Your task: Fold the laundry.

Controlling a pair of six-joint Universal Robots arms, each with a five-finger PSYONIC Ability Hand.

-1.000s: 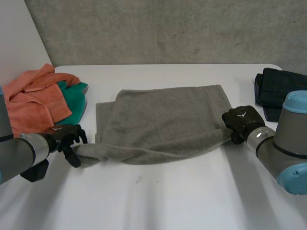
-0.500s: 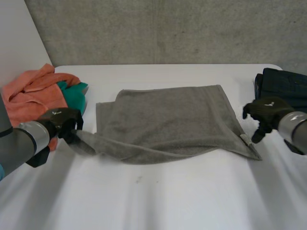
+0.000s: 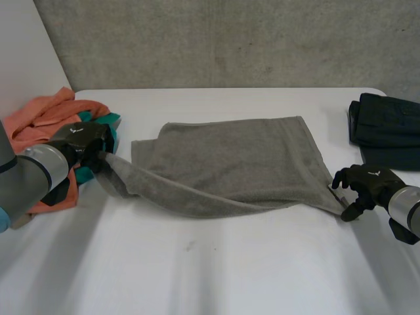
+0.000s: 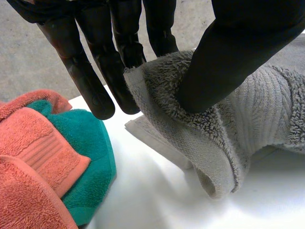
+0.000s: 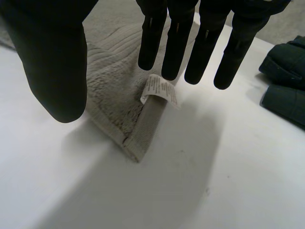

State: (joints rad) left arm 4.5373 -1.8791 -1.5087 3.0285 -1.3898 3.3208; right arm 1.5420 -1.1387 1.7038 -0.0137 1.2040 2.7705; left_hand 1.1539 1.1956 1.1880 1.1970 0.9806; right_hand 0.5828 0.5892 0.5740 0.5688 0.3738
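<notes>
Left hand (image 3: 80, 142) pulled towel (image 3: 230, 164) corner toward teal cloth (image 4: 90, 148); right hand (image 3: 363, 183) hovering.

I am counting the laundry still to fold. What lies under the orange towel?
A green towel lies under the orange towel, its edge sticking out. Whether more cloth lies beneath them is covered and cannot be seen.

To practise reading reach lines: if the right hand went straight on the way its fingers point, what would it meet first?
Probably the white label at the corner of the grey towel, just beyond the open right hand; depth is unclear.
</notes>
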